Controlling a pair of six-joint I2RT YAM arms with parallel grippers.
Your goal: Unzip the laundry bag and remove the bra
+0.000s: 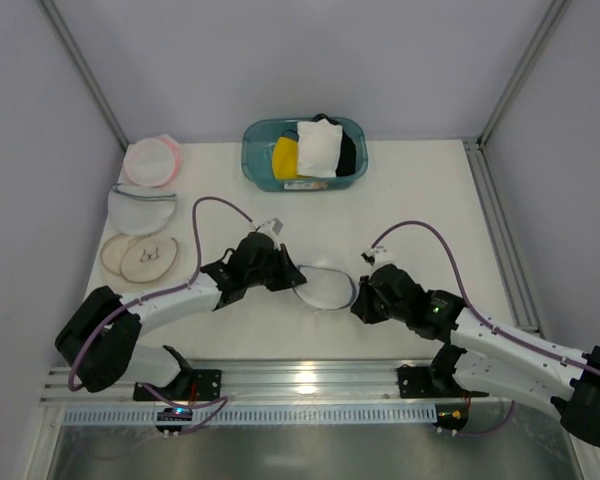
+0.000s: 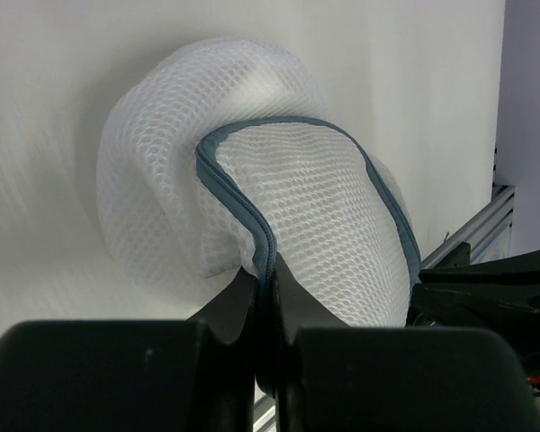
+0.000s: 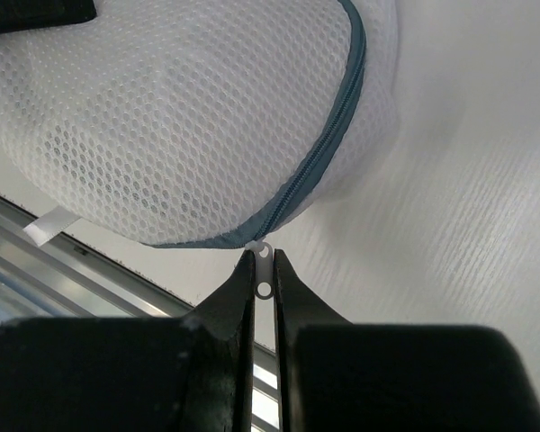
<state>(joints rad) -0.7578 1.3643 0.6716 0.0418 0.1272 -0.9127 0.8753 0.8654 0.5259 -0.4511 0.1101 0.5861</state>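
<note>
The laundry bag (image 1: 325, 285), a round white mesh pouch with a grey-blue zipper rim, lies between the two arms near the table's front. My left gripper (image 1: 292, 276) is shut on the bag's zipper rim (image 2: 263, 247) at its left side, and the mesh domes bulge beyond the fingers. My right gripper (image 1: 356, 305) is shut on the white zipper pull (image 3: 264, 268) at the bag's right edge; the zipper (image 3: 317, 162) looks closed. The bra is hidden; I cannot make it out through the mesh.
A blue bin (image 1: 304, 152) at the back holds yellow, white and black garments. At the left lie a pink-rimmed pouch (image 1: 151, 160), a white mesh pouch (image 1: 141, 208) and a beige-rimmed pouch (image 1: 140, 258). An aluminium rail (image 1: 300, 380) runs along the front edge.
</note>
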